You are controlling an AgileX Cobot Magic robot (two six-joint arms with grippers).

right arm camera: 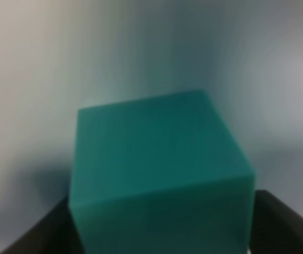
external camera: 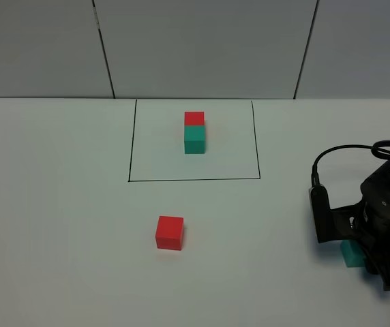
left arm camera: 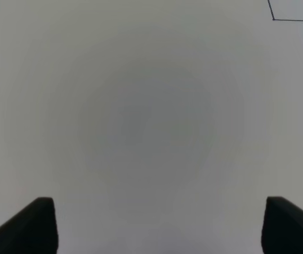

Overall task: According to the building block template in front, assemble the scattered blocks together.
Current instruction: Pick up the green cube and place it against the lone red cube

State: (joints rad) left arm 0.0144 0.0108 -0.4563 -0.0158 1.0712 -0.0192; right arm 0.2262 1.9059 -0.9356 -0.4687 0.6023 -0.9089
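Observation:
The building block template, a red cube [external camera: 194, 118] joined to a teal-green cube [external camera: 195, 139], sits inside a black drawn rectangle [external camera: 128, 143] at the back. Of the scattered blocks, the loose red cube [external camera: 170, 232] lies in front of the rectangle. The loose teal-green cube [external camera: 350, 256] [right arm camera: 162, 174] rests on the table at the right. My right gripper [external camera: 356, 249] [right arm camera: 162, 230] straddles it, and both fingers [right arm camera: 281, 222] sit against its sides. In the left wrist view my left gripper [left arm camera: 159, 227] is open over bare table; it is outside the high view.
The white table [external camera: 58, 225] ends at a grey panelled wall [external camera: 202, 48] at the back. One corner of the black rectangle [left arm camera: 274, 19] shows in the left wrist view. A black cable [external camera: 345, 151] loops over the right arm.

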